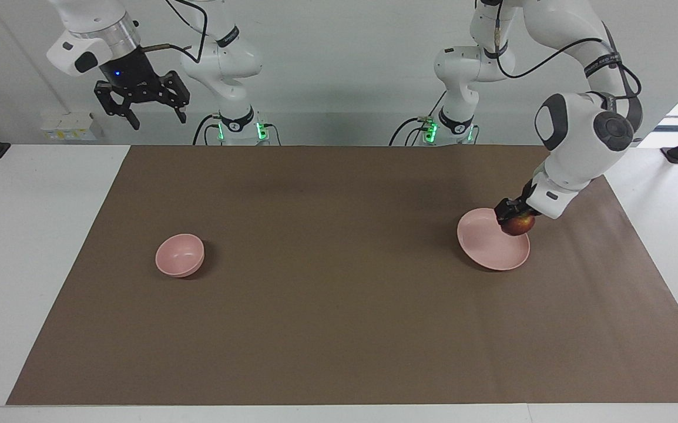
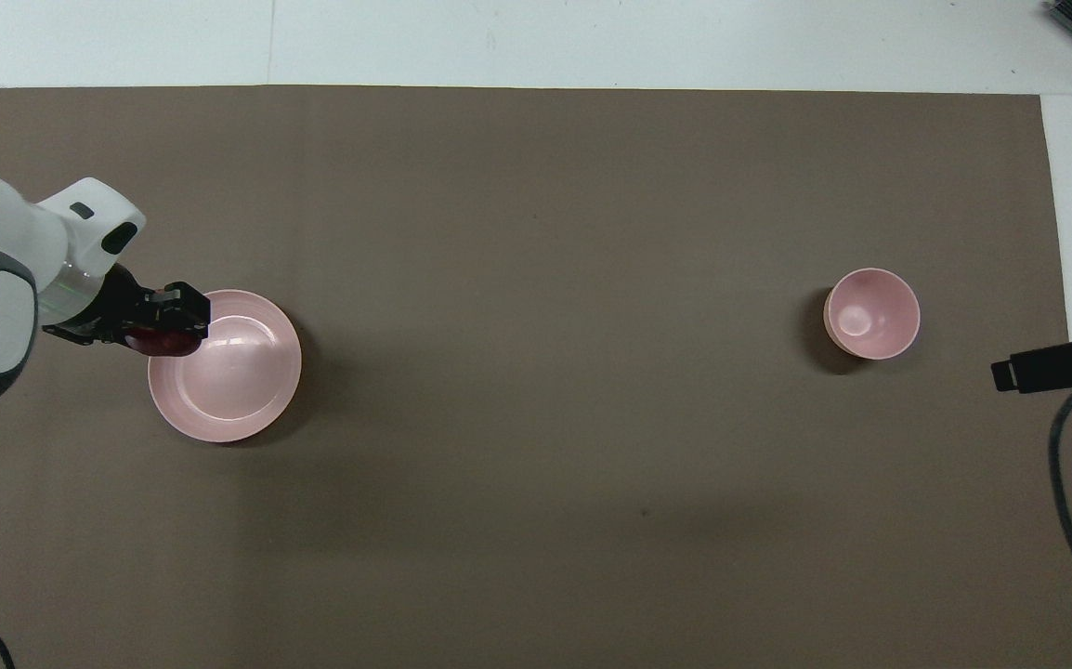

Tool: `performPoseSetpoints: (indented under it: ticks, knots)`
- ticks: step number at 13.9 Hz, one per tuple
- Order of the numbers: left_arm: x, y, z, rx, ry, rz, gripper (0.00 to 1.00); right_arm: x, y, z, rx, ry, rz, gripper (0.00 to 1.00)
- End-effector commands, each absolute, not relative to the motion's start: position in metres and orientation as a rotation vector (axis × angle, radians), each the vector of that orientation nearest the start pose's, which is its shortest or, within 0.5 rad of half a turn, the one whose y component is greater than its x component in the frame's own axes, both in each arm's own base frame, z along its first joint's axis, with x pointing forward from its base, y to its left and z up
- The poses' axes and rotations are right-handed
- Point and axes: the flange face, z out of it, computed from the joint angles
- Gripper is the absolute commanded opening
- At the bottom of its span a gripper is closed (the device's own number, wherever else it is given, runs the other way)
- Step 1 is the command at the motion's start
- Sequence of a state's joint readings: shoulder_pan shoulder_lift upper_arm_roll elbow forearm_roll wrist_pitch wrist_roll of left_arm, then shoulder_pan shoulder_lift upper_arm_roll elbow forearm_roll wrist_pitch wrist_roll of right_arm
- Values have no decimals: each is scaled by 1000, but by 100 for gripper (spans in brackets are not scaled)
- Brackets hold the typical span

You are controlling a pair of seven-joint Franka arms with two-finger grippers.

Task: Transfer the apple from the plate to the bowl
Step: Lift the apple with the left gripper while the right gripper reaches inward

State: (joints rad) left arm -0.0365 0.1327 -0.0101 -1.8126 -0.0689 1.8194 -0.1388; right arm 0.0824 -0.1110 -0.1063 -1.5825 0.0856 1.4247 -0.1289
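With our left fingers clamped on the apple over the plate rim, we should carry it level, well toward the bowl; our right fingers wait open, high above the tabletop.

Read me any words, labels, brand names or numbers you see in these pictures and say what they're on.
No text can be read.
Left arm's black wrist band: white lettering, too small to read.
Apple, plate, bowl: no markings.
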Motion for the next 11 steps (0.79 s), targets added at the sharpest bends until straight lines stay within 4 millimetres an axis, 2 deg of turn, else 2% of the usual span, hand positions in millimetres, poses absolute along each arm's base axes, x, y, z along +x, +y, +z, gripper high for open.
performPoseSetpoints:
  ticks: [1, 2, 3, 4, 6, 7, 8, 11]
  knots:
    - [596, -5, 501, -3227, -291, 199, 0, 503, -16, 646, -2928, -162, 42, 100]
    - [599, -4, 517, -3232, -290, 160, 0, 506, -14, 631, -2883, -145, 31, 100]
    - [601, -5, 524, -3234, -287, 135, 0, 507, -12, 625, -2856, -128, -1, 100]
    - [600, -12, 528, -3234, -273, 129, 0, 510, -7, 622, -2825, -122, -6, 100]
    - [597, -21, 531, -3238, -254, 146, 0, 512, -2, 595, -2697, -67, 41, 100]
    - [596, -25, 532, -3232, -327, 169, 0, 514, -2, 582, -2639, -24, 25, 100]
    - [596, -29, 532, -3249, -474, 194, 0, 517, 3, 569, -2580, 10, 23, 100]
    - [599, -38, 537, -3338, -888, 290, 0, 521, 30, 542, -2452, 55, 31, 100]
